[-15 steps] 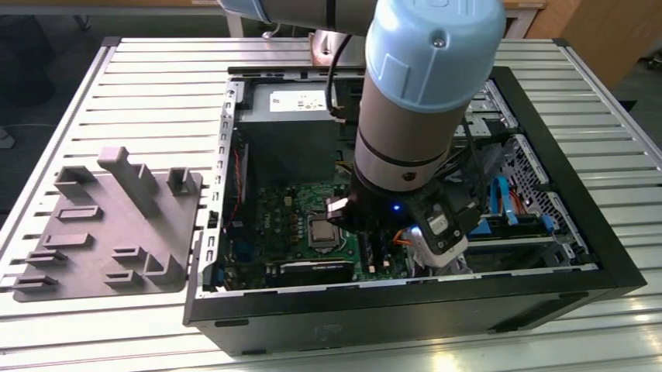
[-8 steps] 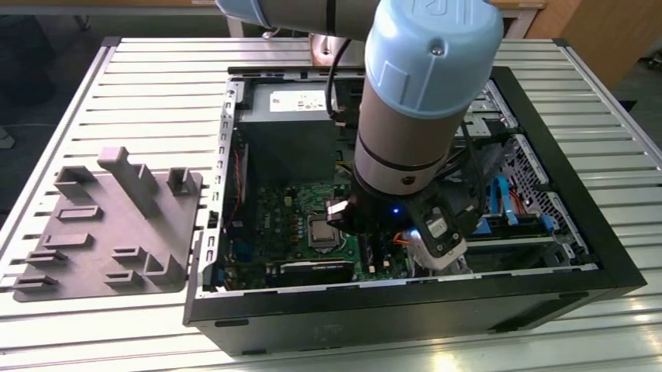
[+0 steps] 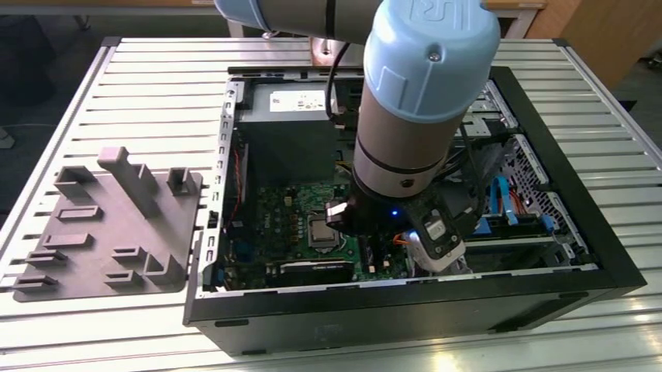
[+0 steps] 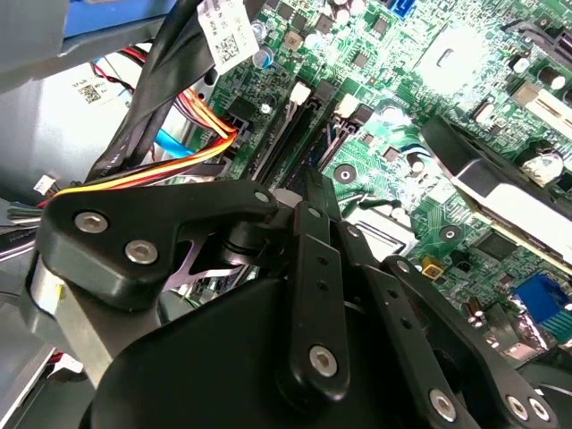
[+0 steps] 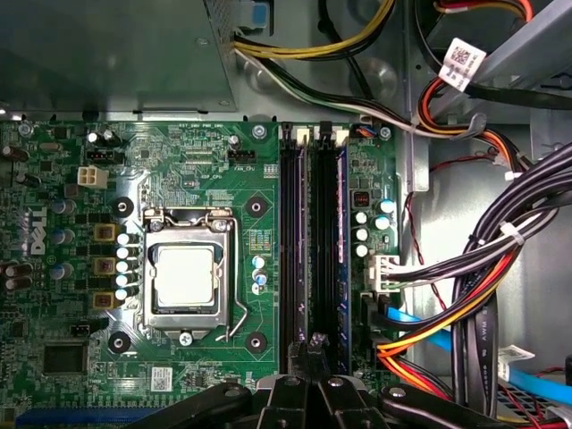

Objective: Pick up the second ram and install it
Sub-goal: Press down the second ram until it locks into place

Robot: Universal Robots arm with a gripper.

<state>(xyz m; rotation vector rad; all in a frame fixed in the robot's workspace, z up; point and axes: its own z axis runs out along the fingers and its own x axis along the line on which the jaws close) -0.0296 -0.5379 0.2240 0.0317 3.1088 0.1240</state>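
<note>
The second ram (image 5: 340,241), a thin blue stick, stands on edge in the outermost of the long black memory slots (image 5: 293,241) on the green motherboard (image 5: 259,161). My gripper (image 5: 315,347) hangs over the near end of these slots with its black fingers (image 4: 313,192) drawn together and nothing visible between them. Whether the tips touch the stick I cannot tell. In the exterior view the arm (image 3: 424,101) reaches down into the open computer case (image 3: 414,302), its wrist low over the board.
The silver processor (image 5: 183,273) sits beside the slots. Bundles of black, orange, yellow and blue cables (image 5: 465,295) crowd the other side. A metal power supply box (image 3: 290,101) fills the case's far end. A grey holder fixture (image 3: 114,225) lies outside, at the exterior view's left.
</note>
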